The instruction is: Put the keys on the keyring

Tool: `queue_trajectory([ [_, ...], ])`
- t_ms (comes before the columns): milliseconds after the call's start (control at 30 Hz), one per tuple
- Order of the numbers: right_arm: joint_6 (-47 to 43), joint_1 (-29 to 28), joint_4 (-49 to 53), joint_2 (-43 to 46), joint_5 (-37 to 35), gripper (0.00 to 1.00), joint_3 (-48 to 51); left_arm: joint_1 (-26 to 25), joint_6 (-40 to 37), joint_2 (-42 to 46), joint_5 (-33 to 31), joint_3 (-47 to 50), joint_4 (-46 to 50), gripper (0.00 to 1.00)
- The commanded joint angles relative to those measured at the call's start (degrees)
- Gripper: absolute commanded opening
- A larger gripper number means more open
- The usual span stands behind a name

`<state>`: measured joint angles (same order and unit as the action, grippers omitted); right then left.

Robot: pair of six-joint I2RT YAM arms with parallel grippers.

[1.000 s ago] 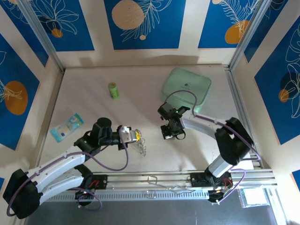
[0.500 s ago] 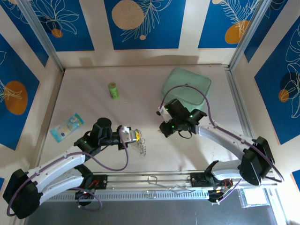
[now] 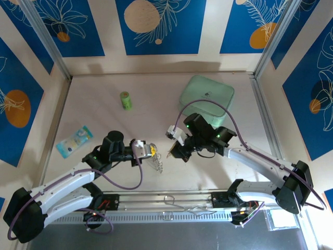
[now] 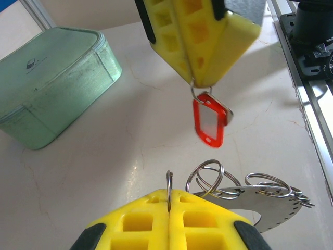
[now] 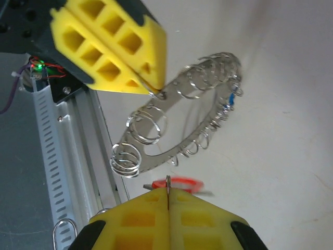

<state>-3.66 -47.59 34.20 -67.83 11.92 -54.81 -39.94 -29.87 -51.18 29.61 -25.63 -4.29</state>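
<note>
Looking down from above, we see the left gripper (image 3: 152, 151) and the right gripper (image 3: 171, 151) nose to nose near the middle of the table (image 3: 104, 83), close together but not touching. The keyring (image 3: 156, 163) hangs from the left fingertips, on their near side.

In the left wrist view, the left gripper (image 4: 169, 195) has its yellow fingers pressed fully together on a thin metal loop that stands up between them. The flat band of the keyring (image 4: 260, 205), with its small split rings, extends to the right. Opposite it, the right gripper (image 4: 200, 78) is likewise closed, pinching a small ring from which the red-tagged key (image 4: 209, 121) hangs over the tabletop.

In the right wrist view, the right gripper (image 5: 168, 200) clamps that ring edge-on, with the red tag (image 5: 177, 184) just beyond its fingertips. The left gripper (image 5: 153, 88) nips the rim of the keyring (image 5: 158, 158). The keyring hangs well above the table. A blue fleck (image 5: 231, 99) among the far rings is too small to identify.

A pale green case (image 3: 207, 96), a green cylinder (image 3: 125, 100) and a blue packet (image 3: 74, 140) lie well apart from both grippers.
</note>
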Motion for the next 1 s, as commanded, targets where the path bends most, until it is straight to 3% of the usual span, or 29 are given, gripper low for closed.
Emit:
queue_trajectory([
  [0,-2.5,-1.9,-1.1,-1.4,0.0,0.0,-2.7,-0.5,0.8,-0.3,2.5,0.1,-2.7,0.0],
  [300,-6.9,-6.5,-2.7,-5.4,-11.4,0.0,-5.6,-0.6,2.4,-0.8,4.1,-0.4,-2.5,0.0],
  [967,-8.4,-8.6,-2.4,-8.2,-9.8,0.0,-6.8,-0.6,2.4,-1.9,4.7,-1.0,-1.5,0.0],
])
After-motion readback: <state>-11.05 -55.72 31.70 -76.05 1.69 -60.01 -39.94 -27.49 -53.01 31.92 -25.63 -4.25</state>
